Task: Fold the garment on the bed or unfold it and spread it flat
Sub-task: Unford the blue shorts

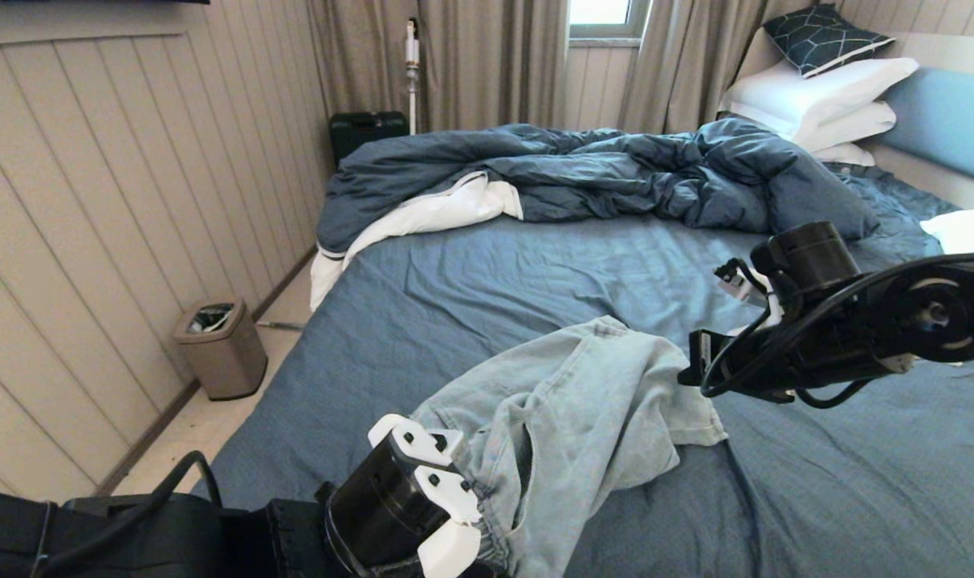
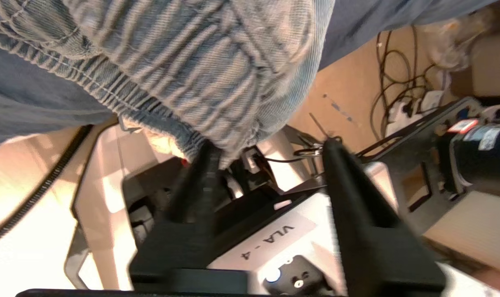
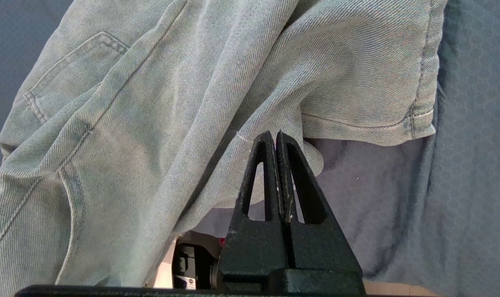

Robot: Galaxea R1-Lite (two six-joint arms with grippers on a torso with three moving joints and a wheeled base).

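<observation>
The pale blue denim shorts (image 1: 583, 401) lie bunched near the front edge of the bed (image 1: 535, 273), with the gathered waistband hanging over that edge. My left gripper (image 1: 454, 530) sits at that edge under the waistband. In the left wrist view the left gripper (image 2: 270, 152) is open, and the waistband (image 2: 217, 62) rests against one fingertip (image 2: 206, 159). My right gripper (image 1: 690, 371) hovers at the right side of the shorts. In the right wrist view the right gripper (image 3: 275, 136) is shut, its tips against a fold of the shorts (image 3: 171, 103), with no cloth seen between them.
A rumpled dark blue duvet (image 1: 599, 168) fills the far half of the bed. White pillows (image 1: 816, 96) lean on the blue headboard (image 1: 952, 120). A small bin (image 1: 220, 347) stands on the floor by the left wall. Cables lie on the floor (image 2: 398, 90).
</observation>
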